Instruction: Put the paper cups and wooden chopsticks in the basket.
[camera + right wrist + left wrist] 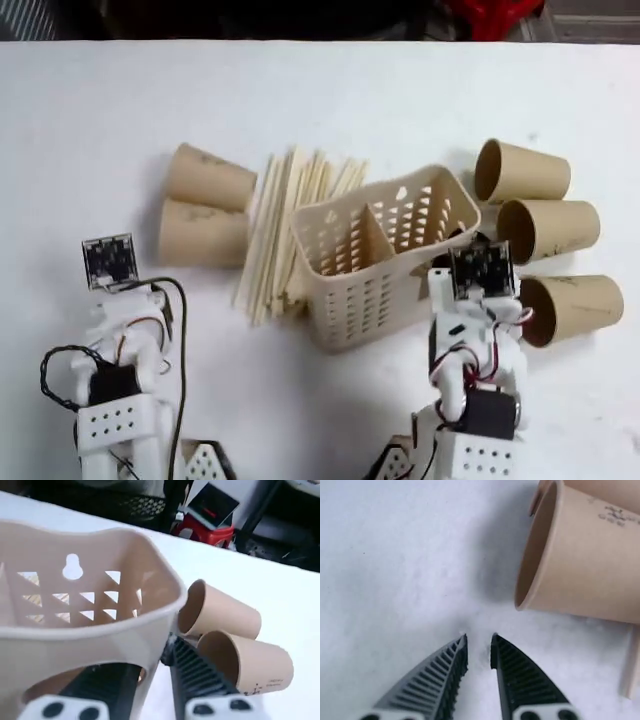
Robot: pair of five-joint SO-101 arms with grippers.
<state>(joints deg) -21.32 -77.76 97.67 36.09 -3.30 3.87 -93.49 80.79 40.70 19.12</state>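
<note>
The right gripper (pixel 147 660) sits astride the basket (pixel 355 300) at its end wall, one finger inside and one outside, pinched onto the plastic. I judge it is there to steady the basket, or to drag it nearer, so that things can be dropped in. The left gripper (pixel 479 639) hangs low over the table (pixel 320 90), jaws a narrow slit apart and holding nothing. Its tips point just beside the open mouth of a cup (pixel 580 565) lying on its side, a fair start for slipping one finger inside the rim. That cup and a second cup (pixel 207 177) lie left of the basket. The chopsticks (pixel 285 230) are heaped between them and the basket, some touching its wall. Three more cups (pixel 548 230) lie on their sides just right of it. The basket's compartments look empty, so nothing seems packed yet.
</note>
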